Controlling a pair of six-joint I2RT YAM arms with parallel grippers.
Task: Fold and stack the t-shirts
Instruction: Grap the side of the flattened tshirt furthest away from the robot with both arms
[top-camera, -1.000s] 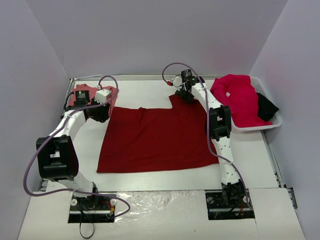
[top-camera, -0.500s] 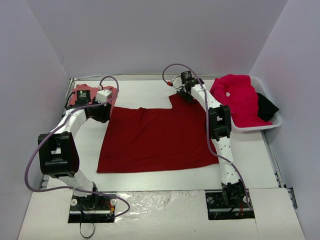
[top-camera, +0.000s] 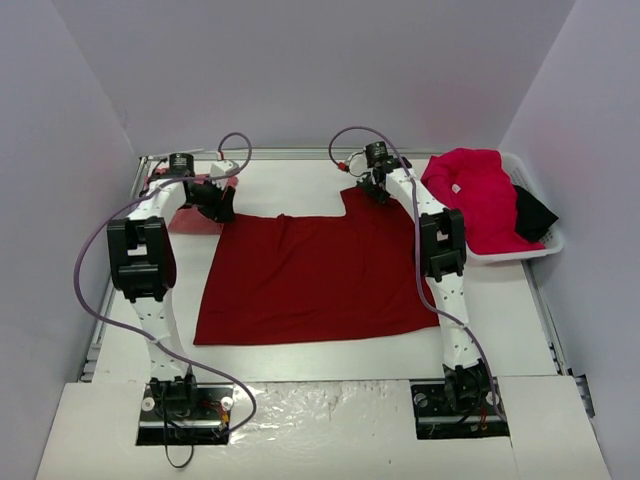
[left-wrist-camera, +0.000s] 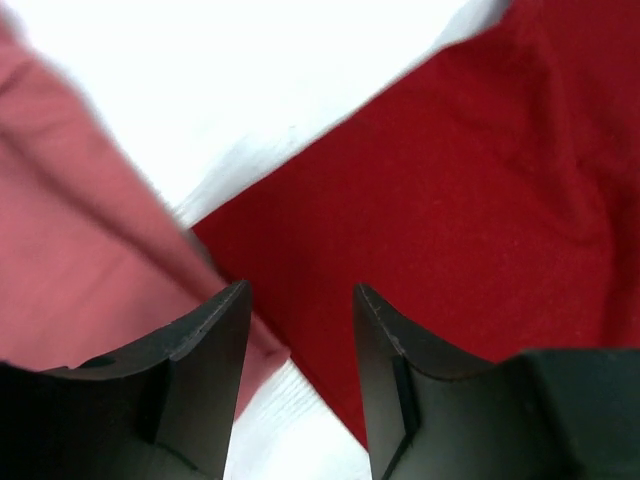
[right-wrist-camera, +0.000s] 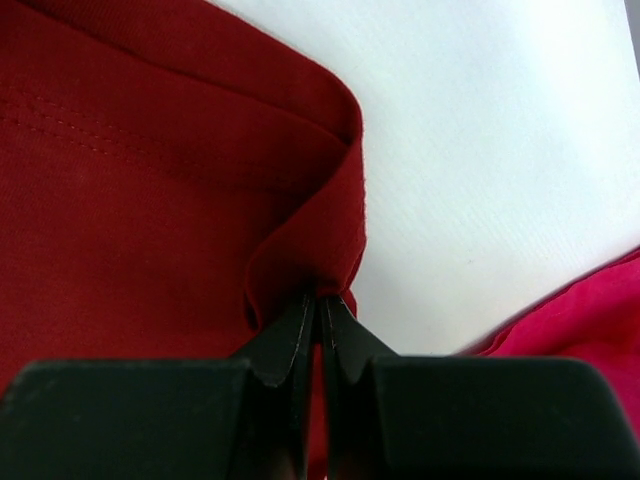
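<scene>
We see the dark red shirt spread flat in the middle of the white surface, with one short sleeve jutting from its far right corner; the right claw sits on that sleeve, its fingers pressed together on a raised fold of the sleeve's hem, so the cloth bunches up just in front of the tips. The left claw hangs over the dark red shirt's far left corner with its fingers apart and nothing between them; we cannot tell whether the tips touch the cloth below. Through the gap, in the left wrist view, we see the slanting edge of the dark red shirt and a strip of bare surface beyond it. The salmon-pink shirt lies just beside that same corner, to its left, partly hidden under the left arm in the view from above. To the right of the dark red shirt, well apart from it, the raspberry shirt is heaped in a white basket; a black cloth lies in the basket too, on the side away from the dark red shirt.
</scene>
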